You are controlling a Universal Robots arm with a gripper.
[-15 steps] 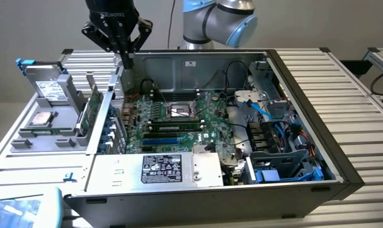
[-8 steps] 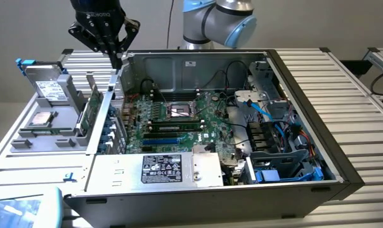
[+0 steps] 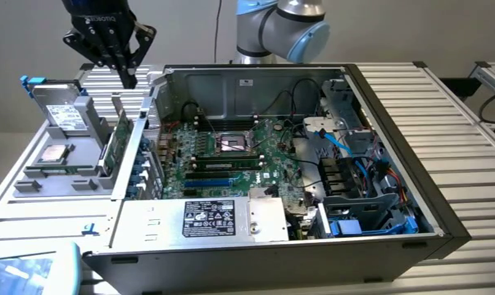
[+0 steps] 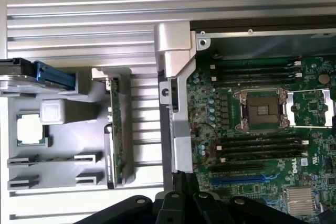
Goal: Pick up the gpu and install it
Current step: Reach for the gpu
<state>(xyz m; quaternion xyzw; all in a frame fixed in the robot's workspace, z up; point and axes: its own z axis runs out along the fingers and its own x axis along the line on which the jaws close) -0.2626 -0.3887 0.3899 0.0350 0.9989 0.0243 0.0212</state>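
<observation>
A: How does the gripper (image 3: 131, 78) stand?
B: Its black fingers (image 3: 129, 67) are pressed together with nothing between them. It hangs in the air over the far end of the grey holder (image 3: 34, 184), beside the far corner of the open computer case (image 3: 231, 83). The white lettering on its body looks like "ROBOTIQ".
A: And the gpu?
B: The gpu (image 3: 120, 144) stands on its long edge in a slot along the holder's edge nearest the case, green board showing. It is below the gripper and well apart from it.
A: What else sits on the holder?
B: A grey drive (image 3: 63, 114) with a white label is propped up at the far end; its print is too small to read. A processor chip (image 3: 51, 155) lies flat nearer the middle.
A: Any writing inside the case?
B: The wrist view shows "DELL" in white on the green motherboard (image 4: 210, 103). The power supply (image 3: 210, 218) at the case's near edge carries a black and white label, but its text cannot be made out. Holder and case both rest on a ribbed metal table (image 3: 452, 117).
</observation>
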